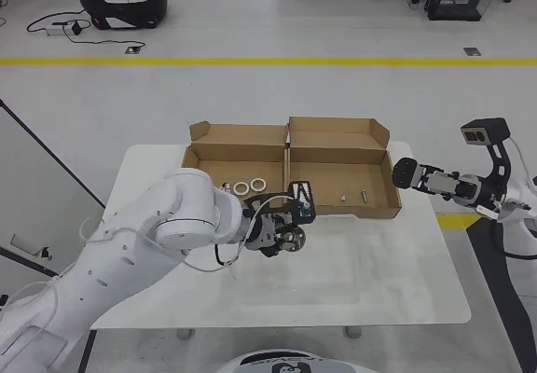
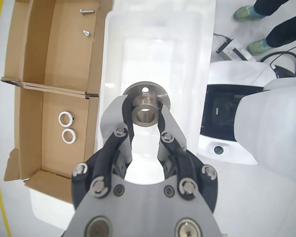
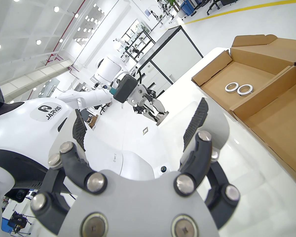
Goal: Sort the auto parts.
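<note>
My left gripper (image 2: 145,114) is shut on a steel flanged bushing (image 2: 146,104), held well above the white table near the front wall of the cardboard box (image 1: 250,199). From the top the bushing (image 1: 292,241) hangs in front of the box's left half. Two white rings (image 2: 67,127) lie in that left compartment, and two bolts (image 2: 86,23) lie in the right compartment. My right gripper (image 3: 140,124) is open and holds nothing, off the table's right edge by the box's right end. In the right wrist view the left gripper (image 3: 155,114) with the bushing is seen farther off.
The two-compartment box (image 1: 380,207) stands at the back of the white table (image 1: 371,280), lids folded back. The table's front and right parts are bare. A person's legs (image 2: 273,3) and cables are on the floor beyond the table.
</note>
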